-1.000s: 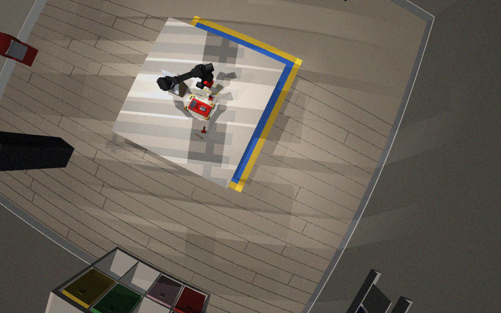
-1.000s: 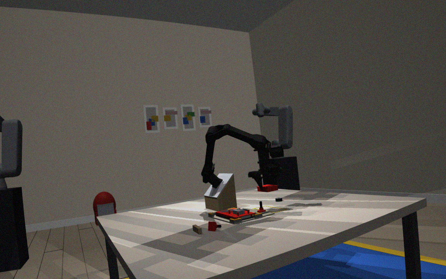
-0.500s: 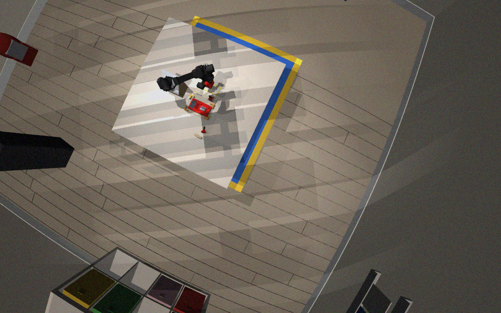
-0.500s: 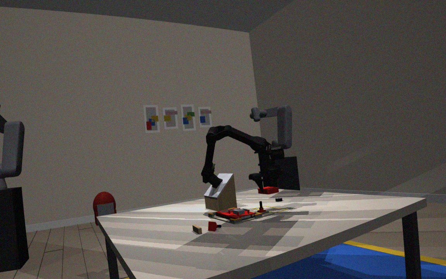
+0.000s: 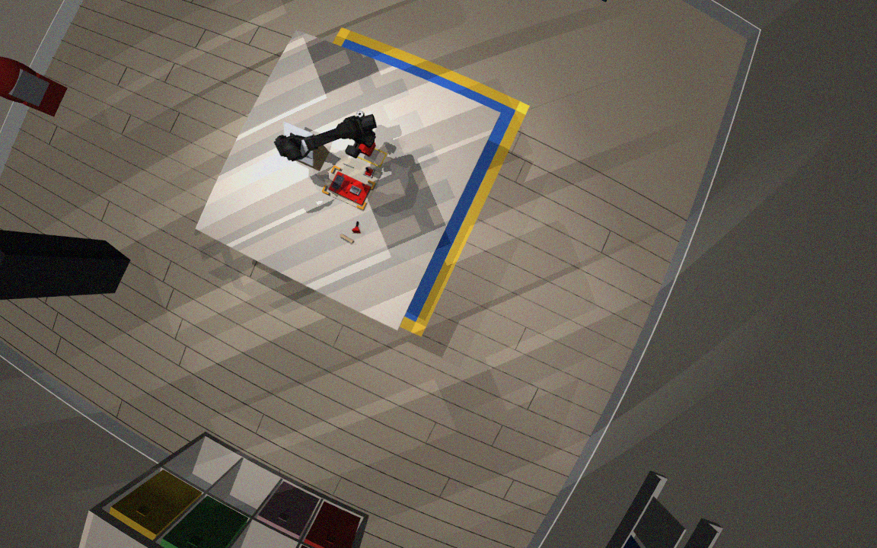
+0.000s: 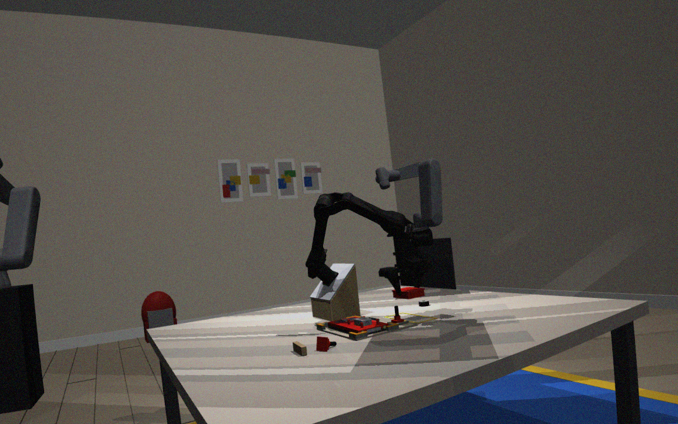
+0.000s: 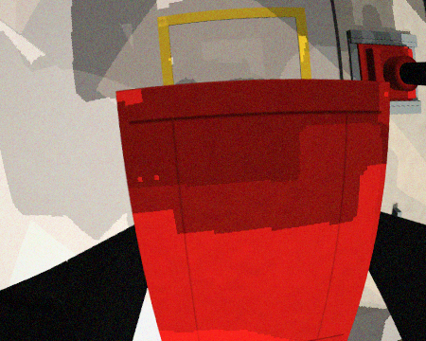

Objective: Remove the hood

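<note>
My gripper (image 5: 364,145) (image 6: 407,284) is shut on the red hood (image 5: 365,149) (image 6: 408,292) (image 7: 257,215) and holds it flat, low above the table (image 6: 489,337). In the wrist view the hood fills the middle, with my black fingers at its left and right sides. The marked area, a yellow outlined rectangle (image 7: 166,51) (image 6: 425,317), lies just beyond the hood's far edge, which covers the rectangle's near side. The toy car (image 5: 348,187) (image 6: 353,324), red on a flat base, sits on the table to one side of the gripper, with the hood off it.
A tan and grey wedge block (image 6: 337,297) stands behind the car. A red peg (image 6: 397,313) (image 7: 390,72) and a black wheel (image 6: 424,302) lie near the marked area. A small red part (image 6: 323,343) (image 5: 354,228) and a tan block (image 6: 299,348) (image 5: 346,237) lie nearer the front.
</note>
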Motion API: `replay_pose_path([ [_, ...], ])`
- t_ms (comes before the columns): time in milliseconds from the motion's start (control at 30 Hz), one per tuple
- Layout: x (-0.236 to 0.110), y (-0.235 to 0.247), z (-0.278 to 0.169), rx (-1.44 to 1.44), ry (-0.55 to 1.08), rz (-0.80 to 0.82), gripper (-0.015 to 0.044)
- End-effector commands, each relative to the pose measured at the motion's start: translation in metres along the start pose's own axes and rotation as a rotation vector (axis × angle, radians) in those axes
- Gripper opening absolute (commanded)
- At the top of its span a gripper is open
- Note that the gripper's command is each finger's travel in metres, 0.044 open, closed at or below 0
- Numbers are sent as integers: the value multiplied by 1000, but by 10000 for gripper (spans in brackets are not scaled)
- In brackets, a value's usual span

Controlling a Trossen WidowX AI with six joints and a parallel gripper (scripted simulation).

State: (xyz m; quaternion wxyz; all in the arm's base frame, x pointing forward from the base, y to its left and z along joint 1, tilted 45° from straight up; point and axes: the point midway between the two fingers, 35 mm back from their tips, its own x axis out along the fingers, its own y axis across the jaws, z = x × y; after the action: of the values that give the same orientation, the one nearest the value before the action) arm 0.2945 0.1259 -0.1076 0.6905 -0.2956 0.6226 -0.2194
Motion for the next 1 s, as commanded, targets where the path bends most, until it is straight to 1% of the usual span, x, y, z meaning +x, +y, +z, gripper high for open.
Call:
replay_pose_path([
  [0,7,-1,-2,-8,4,-9,0],
  [967,31,-1,-2,-8,4,-10,0],
])
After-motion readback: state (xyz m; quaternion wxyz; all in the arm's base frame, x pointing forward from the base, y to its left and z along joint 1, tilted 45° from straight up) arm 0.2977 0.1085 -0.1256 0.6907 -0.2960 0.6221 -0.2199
